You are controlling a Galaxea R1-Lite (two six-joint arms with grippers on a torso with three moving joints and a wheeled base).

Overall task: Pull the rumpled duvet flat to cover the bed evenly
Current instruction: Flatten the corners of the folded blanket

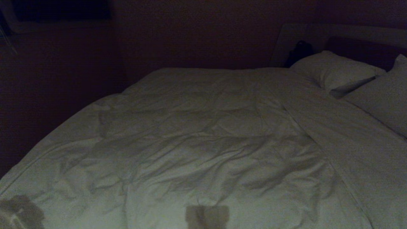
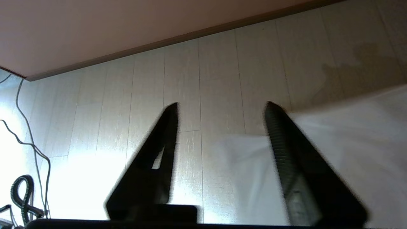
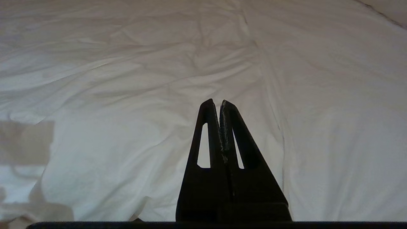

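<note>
from the left edge across, the duvet (image 1: 190, 136) now lies spread over nearly the whole bed (image 1: 19, 173), reaching the near left side and running up towards the two pillows (image 1: 330, 70) at the far right. it reads as mostly done: no bare mattress shows in the head view, though the room is dim and i may be missing a strip. what is left is smoothing, as creases cross the middle and a long fold runs down the right side.

the left gripper (image 2: 222, 106) hangs off the bed's edge over the pale floor (image 2: 216, 79), jaws standing well apart with nothing between them; duvet cloth lies just beside one finger. the right gripper (image 3: 216, 102) sits pinched closed and empty above the duvet.
</note>
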